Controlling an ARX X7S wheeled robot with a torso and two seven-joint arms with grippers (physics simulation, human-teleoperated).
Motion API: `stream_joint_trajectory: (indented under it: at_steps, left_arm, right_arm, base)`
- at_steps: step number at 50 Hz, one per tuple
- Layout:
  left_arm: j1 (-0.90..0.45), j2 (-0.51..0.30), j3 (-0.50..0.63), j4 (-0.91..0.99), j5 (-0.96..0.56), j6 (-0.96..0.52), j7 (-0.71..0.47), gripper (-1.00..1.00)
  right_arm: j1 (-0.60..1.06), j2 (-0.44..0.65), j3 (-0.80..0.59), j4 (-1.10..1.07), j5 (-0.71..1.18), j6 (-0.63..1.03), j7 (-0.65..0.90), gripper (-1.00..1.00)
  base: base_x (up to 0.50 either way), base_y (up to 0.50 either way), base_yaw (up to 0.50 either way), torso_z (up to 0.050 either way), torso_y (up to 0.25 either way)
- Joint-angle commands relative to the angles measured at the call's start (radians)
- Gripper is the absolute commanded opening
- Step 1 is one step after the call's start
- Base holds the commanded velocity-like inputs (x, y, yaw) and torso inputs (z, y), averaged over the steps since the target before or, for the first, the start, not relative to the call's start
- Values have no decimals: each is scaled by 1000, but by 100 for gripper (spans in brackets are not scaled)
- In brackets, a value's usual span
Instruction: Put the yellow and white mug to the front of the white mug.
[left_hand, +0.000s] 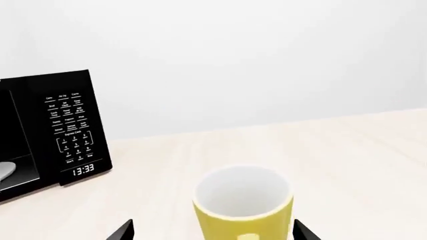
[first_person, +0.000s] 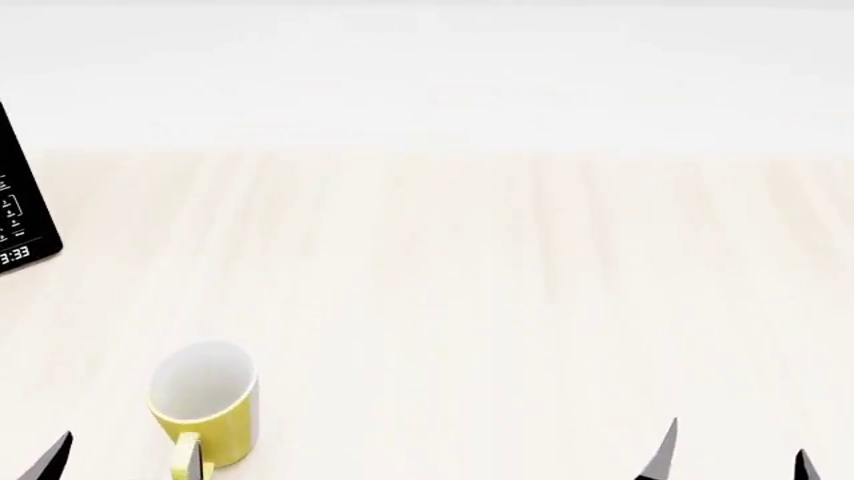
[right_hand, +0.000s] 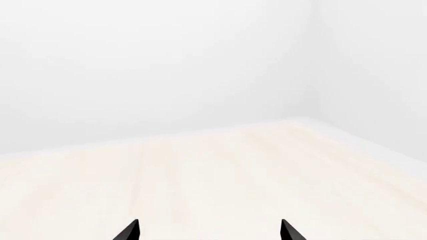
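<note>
Small yellow mug with white interior and rim stands upright on the pale wood-grain tabletop, near the front left of the head view. Mouth opens straight up, long axis vertical. Yellow loop handle points toward the robot, on the near side of the mug body.

Left gripper: two dark fingertips spread wide, one either side of the mug, neither pad touching it as far as the left wrist view shows. Released, holding nothing. In the head view one tip sits just beside the handle.

Right gripper: dark tips parted over bare tabletop, well apart from the mug. Released, holding nothing.

Black microwave with white keypad stands at the far left of the table, well behind the mug.

Taller white mug not seen in any view
</note>
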Motion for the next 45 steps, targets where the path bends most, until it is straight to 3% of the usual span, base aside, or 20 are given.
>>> stream_joint_trajectory:
  at_steps: [1, 4, 29, 45]
  left_arm:
    - [-6, -11, 26, 17, 11, -130, -4, 100]
    - [-17, -5, 39, -1, -5, -189, 11, 100]
    - [-39, -10, 58, -53, -14, -175, -1, 100]
    - [-94, 28, 37, -144, -60, -140, -26, 100]
  right_arm:
    - [2, 2, -2, 5, 1, 9, 19, 100]
    - [-2, 1, -7, 1, -1, 9, 22, 100]
    - [3, 8, -20, 10, 30, 17, 23, 100]
    - [-3, 15, -26, 14, 36, 5, 28, 100]
  base:
    - [0, 0, 0, 0, 0]
    - [0, 0, 0, 0, 0]
    - [0, 0, 0, 0, 0]
    - [0, 0, 0, 0, 0]
